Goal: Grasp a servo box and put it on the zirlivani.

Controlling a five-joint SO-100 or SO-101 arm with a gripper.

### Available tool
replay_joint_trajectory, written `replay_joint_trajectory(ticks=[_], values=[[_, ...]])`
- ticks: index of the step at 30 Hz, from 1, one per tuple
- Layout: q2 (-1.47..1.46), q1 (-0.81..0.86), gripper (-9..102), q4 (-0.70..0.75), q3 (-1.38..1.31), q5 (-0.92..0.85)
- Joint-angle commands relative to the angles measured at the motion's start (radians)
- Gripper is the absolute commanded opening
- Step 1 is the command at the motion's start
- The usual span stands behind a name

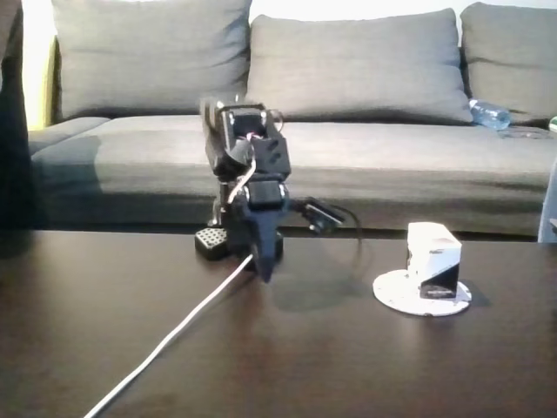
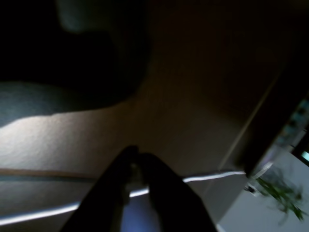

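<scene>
Wrist view dark, blurred; gripper [image 2: 135,157] fingertips meet, closed on nothing. Fixed view: arm folded, gripper [image 1: 265,274] pointing down at table [image 1: 130,331]. Servo box [image 1: 433,259] atop zirlivani [image 1: 392,292], at arm's 3 o'clock.

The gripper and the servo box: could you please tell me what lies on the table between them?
In the fixed view, the stretch of dark table between the gripper and the servo box is bare, apart from shadow and a black cable.
</scene>
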Motion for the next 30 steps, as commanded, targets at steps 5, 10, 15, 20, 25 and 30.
replay_joint_trajectory(ticks=[5,10,15,20,25,30], values=[[0.109,0.069,0,0.083,-0.005,0.018],[0.143,0.069,0,0.115,-0.003,0.018],[0.143,0.071,0,0.112,-0.003,0.020],[0.143,0.071,0,0.112,-0.003,0.020],[0.143,0.071,0,0.112,-0.003,0.020],[0.143,0.071,0,0.112,-0.003,0.020]])
